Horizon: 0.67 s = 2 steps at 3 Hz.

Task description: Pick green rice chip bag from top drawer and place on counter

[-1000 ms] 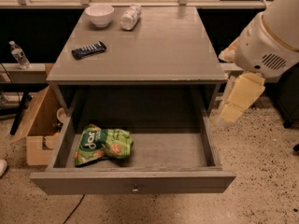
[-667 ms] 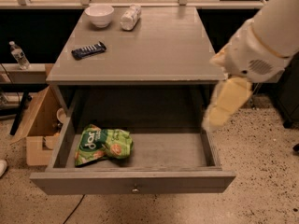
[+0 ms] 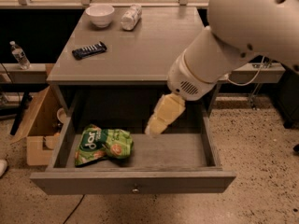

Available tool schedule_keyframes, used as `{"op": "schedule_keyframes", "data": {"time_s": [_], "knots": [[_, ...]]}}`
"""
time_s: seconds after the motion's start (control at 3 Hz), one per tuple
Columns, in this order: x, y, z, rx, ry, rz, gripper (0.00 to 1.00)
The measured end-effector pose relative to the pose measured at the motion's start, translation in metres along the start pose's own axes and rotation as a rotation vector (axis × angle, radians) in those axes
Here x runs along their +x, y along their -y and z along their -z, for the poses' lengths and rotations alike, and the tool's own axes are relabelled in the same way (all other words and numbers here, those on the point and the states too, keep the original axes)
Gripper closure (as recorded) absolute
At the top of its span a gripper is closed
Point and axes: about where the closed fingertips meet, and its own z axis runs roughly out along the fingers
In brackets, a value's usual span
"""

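The green rice chip bag (image 3: 103, 145) lies flat in the left half of the open top drawer (image 3: 135, 181), its white lettering facing up. My gripper (image 3: 156, 127) hangs from the white arm over the middle of the drawer, to the right of the bag and above the drawer floor, apart from the bag. Its pale yellow fingers point down and to the left. The counter (image 3: 140, 50) is the grey top of the cabinet, right above the drawer.
On the counter lie a dark blue candy bar (image 3: 89, 50), a white bowl (image 3: 100, 14) and a plastic bottle on its side (image 3: 131, 17). A cardboard box (image 3: 39, 125) stands on the floor left of the cabinet. A water bottle (image 3: 19, 55) stands at far left.
The arm has swung left and down from beside the cabinet's right side to over the middle of the open drawer. The bag has not moved.
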Motion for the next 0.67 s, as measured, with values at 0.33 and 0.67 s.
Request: {"op": "schedule_keyframes", "data": {"time_s": [0.33,0.67], "knots": [[-0.0393,0.0034,-0.0373,0.017,0.064,-0.073,0.0],[-0.0399,0.0039,-0.0371,0.02,0.067,-0.077,0.0]]}}
